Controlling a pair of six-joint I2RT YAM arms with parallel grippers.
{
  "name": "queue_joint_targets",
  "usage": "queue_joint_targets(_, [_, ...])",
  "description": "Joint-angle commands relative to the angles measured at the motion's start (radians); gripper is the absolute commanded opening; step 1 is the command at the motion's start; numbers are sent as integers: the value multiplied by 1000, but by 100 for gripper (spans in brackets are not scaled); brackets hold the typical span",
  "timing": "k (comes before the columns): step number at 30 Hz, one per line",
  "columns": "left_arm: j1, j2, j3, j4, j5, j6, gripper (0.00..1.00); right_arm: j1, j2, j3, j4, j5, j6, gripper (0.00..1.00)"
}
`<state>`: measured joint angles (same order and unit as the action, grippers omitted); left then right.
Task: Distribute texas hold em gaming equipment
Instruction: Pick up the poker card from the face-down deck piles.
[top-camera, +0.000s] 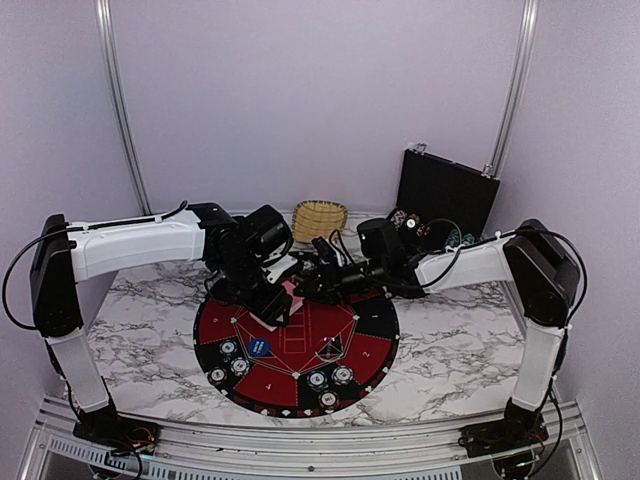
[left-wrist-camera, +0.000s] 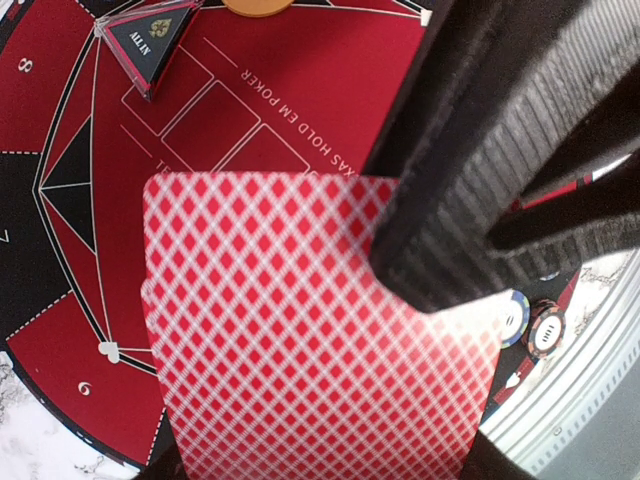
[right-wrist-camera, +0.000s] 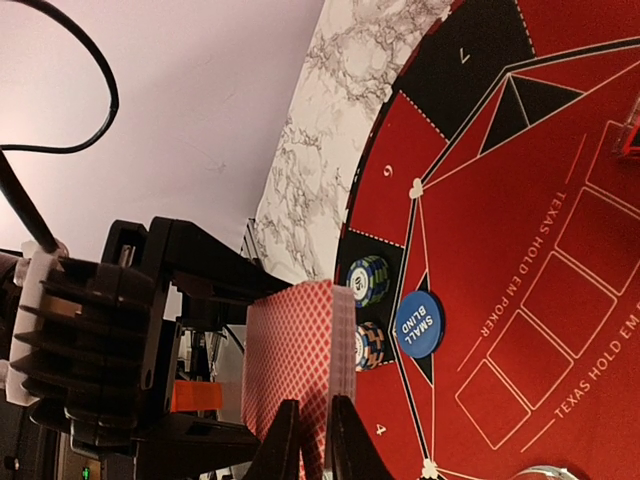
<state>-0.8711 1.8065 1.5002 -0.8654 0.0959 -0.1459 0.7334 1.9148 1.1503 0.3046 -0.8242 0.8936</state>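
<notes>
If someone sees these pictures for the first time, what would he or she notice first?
The big round red-and-black mat in the middle of the marble table catches the eye first, with chip stacks along its near edge. Above its far side the two arms meet: the left claw grips a deck of red-backed cards, and the right claw straddles the deck's edge.

- Left arm (top-camera: 130, 245): reaches in from the left, wrist angled downward.
- Left gripper (top-camera: 277, 306): jaws clamped on the playing cards (left-wrist-camera: 300, 330).
- Right arm (top-camera: 470, 265): extends leftward, forearm low.
- Right gripper (right-wrist-camera: 314, 408): jaws narrow, straddling the cards' edge; firm contact unconfirmed.
</notes>
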Motion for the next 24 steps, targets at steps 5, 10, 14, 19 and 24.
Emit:
queue_joint_targets(5, [7, -33, -15, -7, 1, 1, 59, -18, -38, -2, 2, 11, 4, 9])
queue_joint_targets(10, [7, -34, -15, -7, -3, 1, 58, -22, -40, -3, 3, 12, 5, 7])
queue_joint_targets(14, [8, -33, -15, -7, -5, 2, 58, -23, -40, -3, 7, 7, 9, 7])
queue_joint_targets(19, [8, -32, -10, -7, -2, 3, 58, -24, -38, 0, 14, 2, 10, 22])
queue_joint_targets(24, [9, -27, -3, -7, 2, 3, 58, -13, -16, 10, 14, -6, 11, 25])
